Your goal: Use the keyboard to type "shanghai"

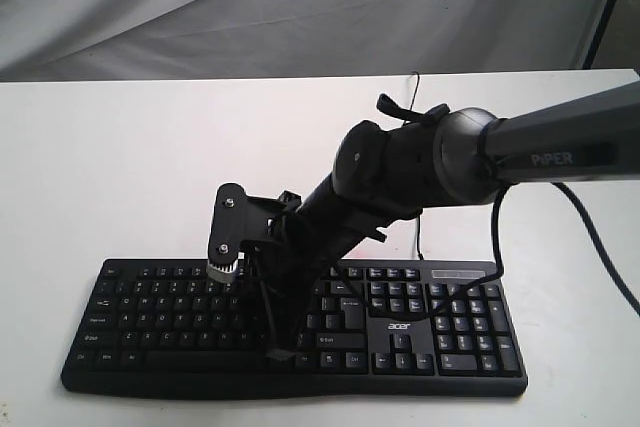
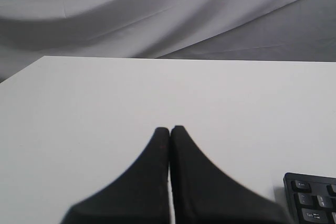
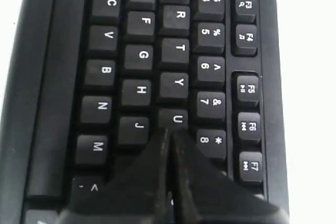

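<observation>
Keyboard (image 1: 400, 328) at my counter's (image 1: 120, 147) 6 o'clock, long axis 9-to-3. My right pincer (image 3: 169, 132), pressed together, hangs over U (image 3: 177, 119), nearer the letters; left pincer (image 2: 169, 128), likewise pressed together, sits beyond the 9 o'clock end.

My jaws are matt black, the wide black plastic keyboard (image 1: 150, 307) slightly shiny, the white tabletop (image 1: 120, 167) smooth and matt.

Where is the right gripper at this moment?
The right gripper, in its wrist view, is shut above the keyboard, tips at the U key, near J.
</observation>
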Tool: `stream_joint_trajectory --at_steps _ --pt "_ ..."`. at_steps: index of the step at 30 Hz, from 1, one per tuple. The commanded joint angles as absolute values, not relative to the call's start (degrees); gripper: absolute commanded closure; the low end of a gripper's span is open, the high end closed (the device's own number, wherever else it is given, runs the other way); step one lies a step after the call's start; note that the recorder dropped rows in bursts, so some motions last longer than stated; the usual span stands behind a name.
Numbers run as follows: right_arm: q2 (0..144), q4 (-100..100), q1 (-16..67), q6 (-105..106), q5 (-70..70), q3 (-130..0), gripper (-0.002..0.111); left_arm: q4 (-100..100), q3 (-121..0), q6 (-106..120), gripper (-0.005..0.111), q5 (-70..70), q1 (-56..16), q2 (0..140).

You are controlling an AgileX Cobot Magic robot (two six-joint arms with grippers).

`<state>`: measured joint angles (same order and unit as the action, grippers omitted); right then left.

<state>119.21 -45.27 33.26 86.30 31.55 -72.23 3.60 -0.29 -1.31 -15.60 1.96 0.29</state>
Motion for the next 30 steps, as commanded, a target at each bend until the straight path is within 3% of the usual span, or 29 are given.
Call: stream_joint_trajectory --at_steps 1,30 --pt "117.57 -45.46 33.16 86.57 32.51 -72.07 0.108 3.56 0.0 -1.39 0.106 -15.24 1.75 0.0" --pt "111.47 -47.16 33.16 85.25 33.3 -72.07 0.108 3.56 0.0 -1.39 0.106 -15.24 1.75 0.0"
